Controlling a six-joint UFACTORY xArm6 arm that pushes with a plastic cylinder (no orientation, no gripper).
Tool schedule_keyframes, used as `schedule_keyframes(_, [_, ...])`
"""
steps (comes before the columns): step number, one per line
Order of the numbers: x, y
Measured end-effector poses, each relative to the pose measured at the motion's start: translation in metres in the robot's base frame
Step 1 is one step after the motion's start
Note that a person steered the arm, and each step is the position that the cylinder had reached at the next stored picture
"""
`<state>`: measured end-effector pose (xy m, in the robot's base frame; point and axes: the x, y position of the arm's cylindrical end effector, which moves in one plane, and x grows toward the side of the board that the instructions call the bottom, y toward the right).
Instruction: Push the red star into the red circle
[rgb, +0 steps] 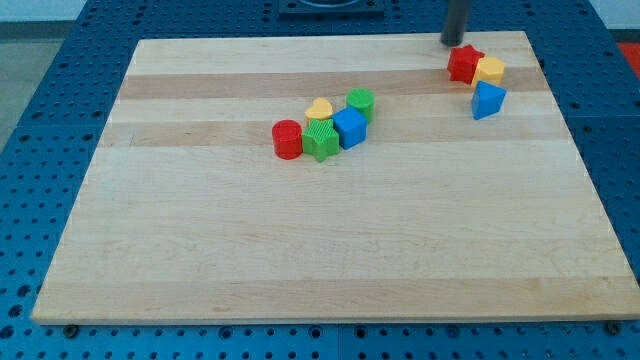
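Observation:
The red star (463, 63) lies near the view's top right of the wooden board (330, 250). It touches a yellow block (490, 70) on its right. My tip (451, 42) stands just above and left of the red star, close to its top edge. The red circle (287, 138) is a red cylinder near the board's middle, at the left end of a cluster of blocks, far to the left and below the star.
A blue triangular block (487, 101) lies just below the yellow block. Next to the red circle sit a green star-like block (321, 139), a blue block (349, 128), a yellow heart (319, 108) and a green cylinder (361, 102).

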<state>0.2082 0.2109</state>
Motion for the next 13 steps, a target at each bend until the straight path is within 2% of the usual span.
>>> schedule_keyframes(1, [0.095, 0.074])
schedule_keyframes(2, [0.153, 0.063])
schedule_keyframes(4, [0.09, 0.063])
schedule_keyframes(6, [0.067, 0.009])
schedule_keyframes(7, [0.079, -0.021])
schedule_keyframes(9, [0.053, -0.04])
schedule_keyframes(10, [0.052, -0.088])
schedule_keyframes(12, [0.019, -0.157])
schedule_keyframes(13, [0.034, -0.167])
